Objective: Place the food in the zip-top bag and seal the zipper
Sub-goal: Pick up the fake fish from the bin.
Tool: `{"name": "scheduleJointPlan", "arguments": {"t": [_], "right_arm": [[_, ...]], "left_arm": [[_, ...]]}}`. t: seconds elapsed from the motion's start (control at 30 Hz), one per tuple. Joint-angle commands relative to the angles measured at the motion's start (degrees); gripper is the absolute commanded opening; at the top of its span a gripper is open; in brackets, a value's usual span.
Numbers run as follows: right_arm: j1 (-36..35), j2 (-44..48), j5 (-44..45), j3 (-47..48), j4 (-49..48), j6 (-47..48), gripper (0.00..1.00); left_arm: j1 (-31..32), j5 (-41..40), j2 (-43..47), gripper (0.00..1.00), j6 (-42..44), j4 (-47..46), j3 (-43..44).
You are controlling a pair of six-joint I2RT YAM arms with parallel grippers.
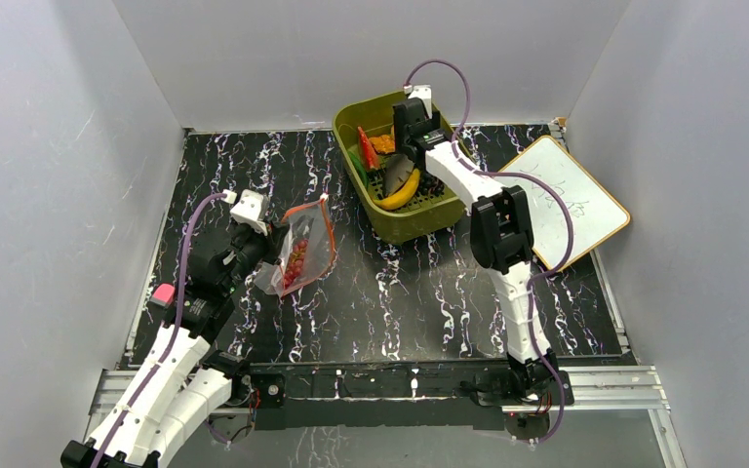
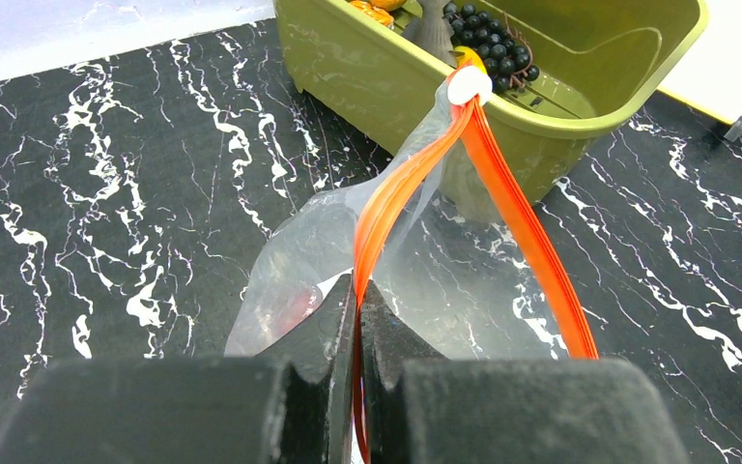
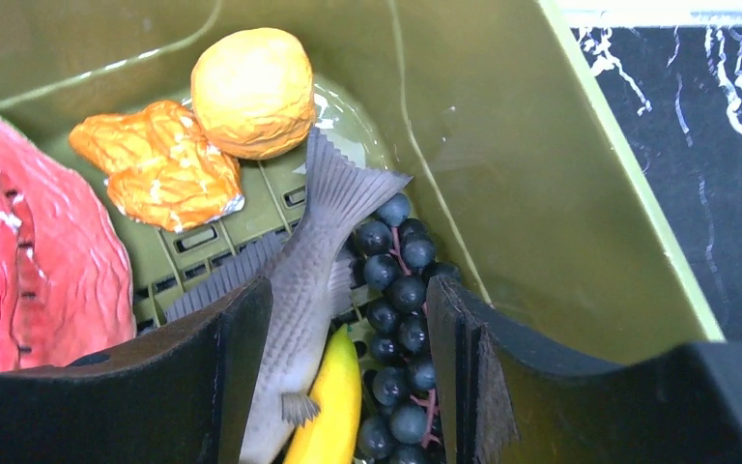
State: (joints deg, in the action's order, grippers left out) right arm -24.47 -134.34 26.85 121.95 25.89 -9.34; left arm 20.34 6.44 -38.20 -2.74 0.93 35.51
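The clear zip-top bag [image 1: 304,249] lies left of centre with small red food [image 1: 295,258] inside. My left gripper [image 1: 258,237] is shut on its red-orange zipper [image 2: 531,242]; in the left wrist view the jaws [image 2: 359,290] pinch the strip and the mouth gapes. My right gripper [image 1: 405,156] is open and down in the olive basket [image 1: 351,117]. Its fingers [image 3: 348,300] straddle a grey toy fish [image 3: 299,280], the yellow banana [image 3: 333,406] and the dark grape bunch [image 3: 396,309]. An orange [image 3: 251,92], orange bits [image 3: 164,169] and the watermelon slice [image 3: 48,251] lie nearby.
A white board [image 1: 571,200] with a yellow rim lies right of the basket. The basket wall [image 3: 560,193] stands close to my right finger. Grey walls enclose the black marbled table [image 1: 400,292]. The watermelon slice [image 1: 367,148] lies in the basket's left side.
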Motion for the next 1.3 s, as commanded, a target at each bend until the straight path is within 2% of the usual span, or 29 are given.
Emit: {"name": "scheduleJointPlan", "arguments": {"t": [0.0, 0.3, 0.43, 0.63, 0.77, 0.9, 1.1, 1.17, 1.27], "right_arm": [[0.2, -1.6, 2.0, 3.2, -3.7, -10.1, 0.58], [0.3, -3.7, 5.0, 1.7, -8.7, -23.2, 0.54], [0.3, -4.9, 6.1, 2.4, -7.0, -26.5, 0.53], [0.3, -5.7, 8.6, 1.8, -6.9, -28.6, 0.53], [0.4, -6.7, 6.1, 1.1, -9.3, -27.8, 0.51], [0.7, -9.5, 6.5, 5.0, -6.2, -28.7, 0.49], [1.1, -10.1, 4.7, 5.2, -7.1, -28.4, 0.46], [1.2, -10.1, 4.5, 5.3, -7.4, -28.3, 0.41], [1.3, -10.1, 3.6, 5.6, -8.4, -26.8, 0.21]], "left_arm": [[-0.1, -1.6, 0.4, 0.00, 1.4, -0.7, -0.1], [-0.1, -0.9, 0.2, 0.00, 1.4, -0.8, -0.4], [-0.1, -1.2, 0.1, 0.00, 1.6, -0.8, -0.3], [0.0, -1.7, 0.8, 0.00, 1.8, -0.7, -0.5], [-0.1, -1.3, 0.9, 0.00, 1.9, -0.7, -0.5], [-0.1, -1.2, 1.2, 0.00, 2.1, -0.7, -0.6], [-0.1, -1.2, 1.5, 0.00, 2.4, -0.6, -0.7], [-0.1, -1.4, 1.8, 0.00, 2.6, -0.5, -0.8], [-0.1, -1.6, 2.1, 0.00, 2.7, -0.8, -0.9]]}}
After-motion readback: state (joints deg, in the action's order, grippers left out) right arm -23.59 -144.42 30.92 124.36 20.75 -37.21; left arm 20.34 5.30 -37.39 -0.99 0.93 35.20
